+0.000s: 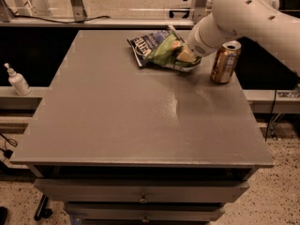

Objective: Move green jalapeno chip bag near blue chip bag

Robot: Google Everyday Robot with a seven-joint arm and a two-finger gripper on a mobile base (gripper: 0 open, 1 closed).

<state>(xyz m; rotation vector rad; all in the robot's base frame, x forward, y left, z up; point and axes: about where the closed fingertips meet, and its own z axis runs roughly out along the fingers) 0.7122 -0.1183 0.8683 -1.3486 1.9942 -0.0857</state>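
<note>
The green jalapeno chip bag (164,54) lies crumpled at the far middle of the grey table (117,111), resting partly on the right edge of the dark blue chip bag (144,45). The two bags touch and overlap. My gripper (184,55) comes in from the right at the end of the white arm (234,18) and sits at the green bag's right end, low over the table. The arm hides part of the fingers.
A gold drink can (225,62) stands upright just right of the gripper, near the table's right edge. A white pump bottle (18,80) stands on a shelf off the table's left side. Drawers sit below the table's front edge.
</note>
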